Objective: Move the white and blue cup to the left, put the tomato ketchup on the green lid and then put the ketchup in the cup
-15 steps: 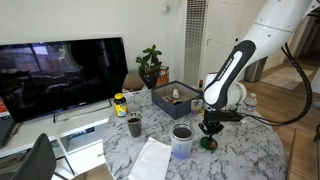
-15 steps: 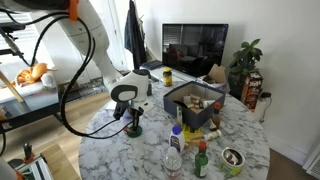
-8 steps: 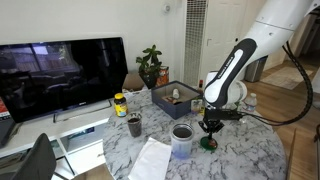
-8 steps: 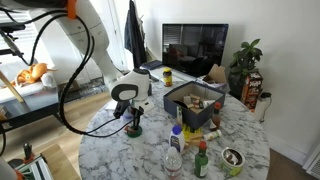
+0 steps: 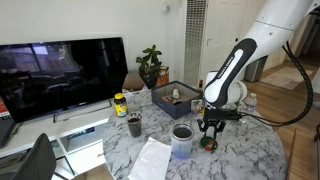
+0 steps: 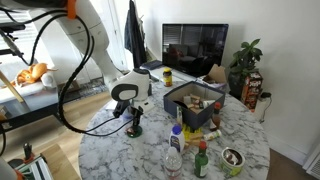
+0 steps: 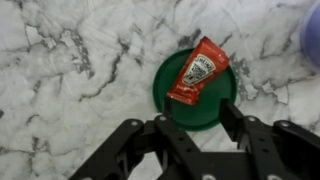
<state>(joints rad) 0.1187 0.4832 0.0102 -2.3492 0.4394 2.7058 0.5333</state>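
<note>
On the far left, television [image 5: 60, 72]: you see its screen dark, standing behind the marble table [image 5: 250, 150].
Yellow-lidded jar [image 5: 120, 103]: it sits at the table's back-left rim.
Dark grey cup [image 5: 134, 125]: upright, just in front of that jar.
White sheet [image 5: 150, 160]: flat at the near edge, beside the dark grey cup.
Dark box [image 5: 175, 97]: further back on the table, with small items inside that are too small to tell.
White and blue cup [image 5: 182, 138]: upright, just left of your gripper in an exterior view. In the wrist view it is only a pale blur at the upper right corner.
Green lid [image 7: 165, 75]: flat on the marble, near the cup and directly under your gripper.
Ketchup sachet [image 7: 198, 72]: it lies flat and slanted on the green lid, its top corner reaching the lid's rim.
Gripper [image 7: 180, 118]: your jaws stand apart, clamped on nothing, poised over the lid with the sachet between the two fingers' lines.
</note>
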